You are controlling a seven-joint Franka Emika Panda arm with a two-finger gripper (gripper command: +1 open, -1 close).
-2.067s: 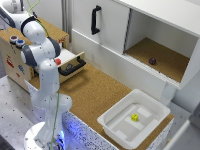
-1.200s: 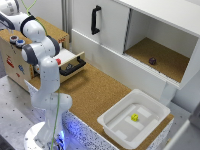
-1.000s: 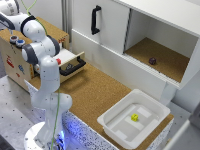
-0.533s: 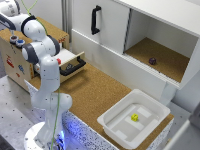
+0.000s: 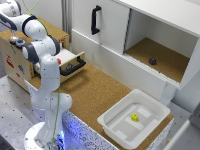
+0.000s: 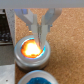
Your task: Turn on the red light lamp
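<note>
In the wrist view the red light lamp (image 6: 31, 48) is a round grey-rimmed cap that glows bright orange-red at its centre. Its twin cap with a blue centre (image 6: 37, 77) lies right beside it. My gripper (image 6: 40, 34) has its two fingers drawn together, with the tips down on the lamp's glowing centre. In the exterior view the gripper (image 5: 12, 35) sits over the top of the wooden box (image 5: 15, 60) at the exterior view's left. The blue cap (image 5: 19, 43) shows beside it. The lamp itself is visible just under the gripper there.
An open drawer with a black handle (image 5: 74, 66) and a small red knob (image 5: 59, 61) juts from the box. A white bin (image 5: 114, 125) holds a small yellow object (image 5: 134, 117). A white cabinet has a black door handle (image 5: 93, 20) and an open compartment with a dark object (image 5: 152, 61).
The arm has stayed over the box top with only a slight shift. Nothing else has moved.
</note>
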